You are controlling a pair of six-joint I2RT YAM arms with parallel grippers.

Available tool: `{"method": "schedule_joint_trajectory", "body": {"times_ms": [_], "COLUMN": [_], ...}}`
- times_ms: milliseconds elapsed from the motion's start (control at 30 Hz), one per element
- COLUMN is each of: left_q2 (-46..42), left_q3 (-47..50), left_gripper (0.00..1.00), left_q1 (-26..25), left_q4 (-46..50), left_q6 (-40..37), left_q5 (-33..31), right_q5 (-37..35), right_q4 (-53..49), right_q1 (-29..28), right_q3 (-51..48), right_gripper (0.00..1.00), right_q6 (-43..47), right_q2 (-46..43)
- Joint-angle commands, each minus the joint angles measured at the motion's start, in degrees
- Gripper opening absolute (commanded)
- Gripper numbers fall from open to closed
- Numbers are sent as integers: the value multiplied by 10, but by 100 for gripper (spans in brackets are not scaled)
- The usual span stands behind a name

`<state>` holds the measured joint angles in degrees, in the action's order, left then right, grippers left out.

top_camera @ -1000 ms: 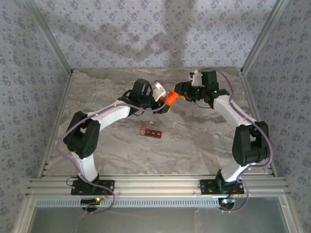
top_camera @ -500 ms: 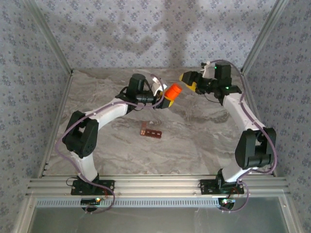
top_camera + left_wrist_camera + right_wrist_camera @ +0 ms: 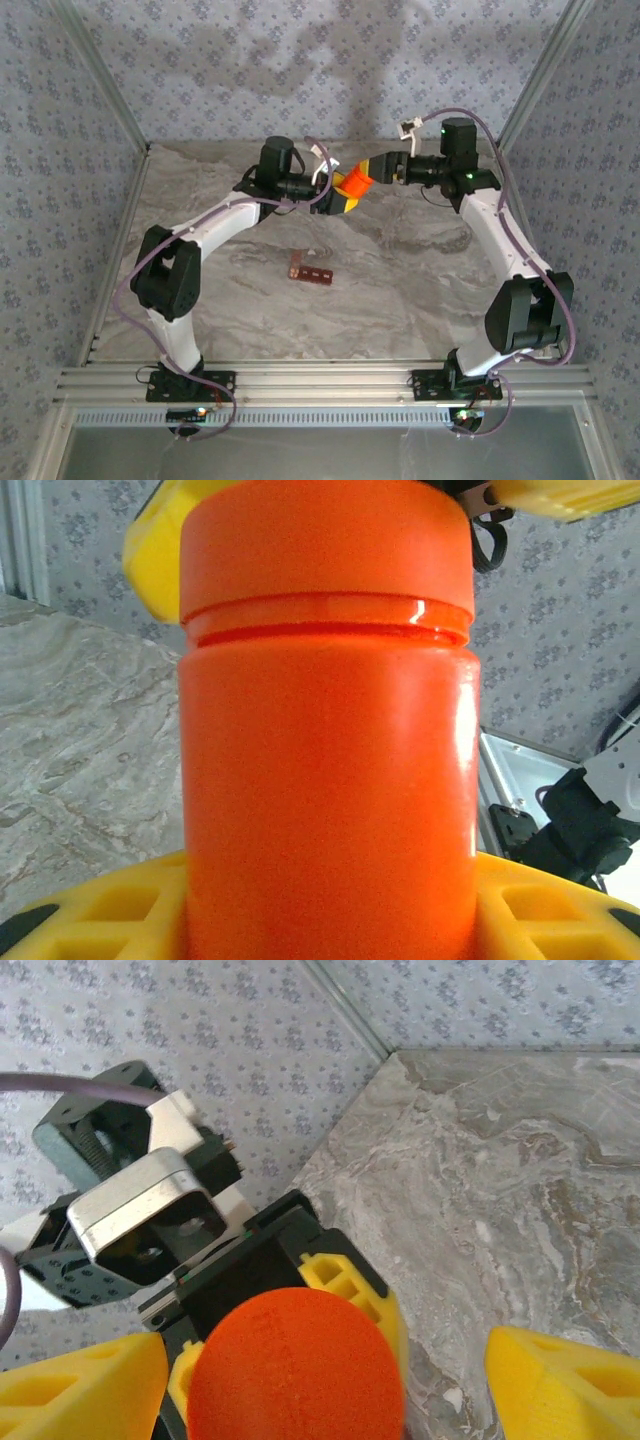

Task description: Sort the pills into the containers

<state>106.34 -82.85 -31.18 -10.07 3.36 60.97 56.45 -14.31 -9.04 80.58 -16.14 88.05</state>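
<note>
An orange bottle (image 3: 352, 182) with its cap on is held above the back of the table, my left gripper (image 3: 343, 198) shut on its body. The left wrist view has the bottle (image 3: 325, 760) upright between the yellow fingers (image 3: 110, 910). My right gripper (image 3: 377, 169) is open at the cap end. In the right wrist view the cap (image 3: 295, 1370) lies between the spread yellow fingers (image 3: 85, 1385), with a gap on the right side. The containers (image 3: 310, 270), a dark red-brown strip, lie on the table's middle. The pills are out of view.
The marble table (image 3: 400, 290) is fenced by metal posts (image 3: 100, 90) and patterned walls. Both arms reach toward the back, meeting above the table's far middle.
My right gripper opened, drew back to the right, then came back over the cap. The left arm lifted and turned the bottle a little.
</note>
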Motion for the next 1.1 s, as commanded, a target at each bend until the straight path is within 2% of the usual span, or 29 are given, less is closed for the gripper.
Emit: {"method": "schedule_joint_trajectory", "body": {"times_ms": [0, 167, 333, 500, 700, 867, 967, 1067], "left_q2": [5, 6, 8, 10, 9, 4, -5, -11], "left_q3": [-25, -26, -29, -30, -29, -26, -17, -9], "left_gripper": [0, 0, 0, 0, 0, 0, 0, 0], "left_q1": [-2, -1, -2, -2, -1, -2, -2, -2], "left_q4": [1, 2, 2, 1, 1, 15, 23, 22], "left_q6": [11, 12, 15, 19, 17, -1, -20, -27], "left_q5": [35, 37, 39, 42, 40, 11, -22, -38], "right_q5": [16, 24, 34, 33, 20, -26, -70, -106], "right_q4": [-18, -20, -21, -22, -14, -8, 4, 6], "right_q1": [-8, -13, -16, -23, -30, -43, -57, -67], "right_q3": [20, 16, 9, 4, -1, -11, -32, -52], "right_gripper": [82, 79, 67, 64, 41, 30, 29, 27], "right_q6": [26, 29, 31, 31, 12, -70, -123, -136], "right_q2": [3, 7, 10, 12, 17, 22, 9, -4]}}
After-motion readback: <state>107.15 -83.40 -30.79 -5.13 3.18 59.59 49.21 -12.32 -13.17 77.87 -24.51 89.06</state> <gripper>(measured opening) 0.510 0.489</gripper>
